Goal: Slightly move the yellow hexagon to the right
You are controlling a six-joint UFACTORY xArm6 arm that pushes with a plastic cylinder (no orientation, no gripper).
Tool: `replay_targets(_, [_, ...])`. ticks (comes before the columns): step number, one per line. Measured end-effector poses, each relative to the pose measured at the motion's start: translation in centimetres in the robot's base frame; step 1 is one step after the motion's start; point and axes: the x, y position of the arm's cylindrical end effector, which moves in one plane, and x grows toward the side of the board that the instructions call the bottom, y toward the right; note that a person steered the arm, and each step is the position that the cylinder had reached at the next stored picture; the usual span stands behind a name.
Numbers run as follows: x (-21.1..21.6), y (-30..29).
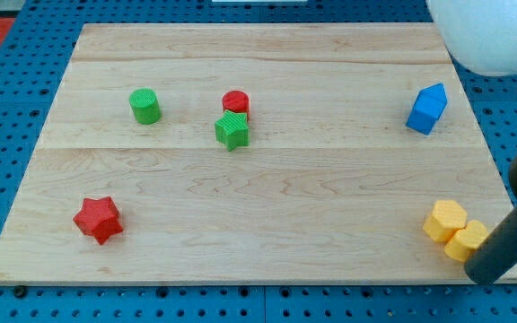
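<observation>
1. Pale wooden board [267,188] lies on blue pegboard.
2. Yellow hexagon block [444,221] sits near the right edge, close to the near side, touching a second yellow block [466,240].
3. My tip [479,272], a plain dark rod with nothing to open or close, rests just right of that pair.
4. Blue block [427,109] stands farther back.

The pale wooden board [267,188] carries a green cylinder [144,106] far left, a red cylinder [235,102] touching a green star [232,131], a blue block [427,109] far right, a red star [98,220] near left, and two yellow blocks [456,231] (touching) near right.
</observation>
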Motion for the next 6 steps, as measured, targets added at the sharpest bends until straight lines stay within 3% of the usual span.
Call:
replay_targets(3, [-1.5, -5.2])
replay_targets(6, [-5.3, -4.7])
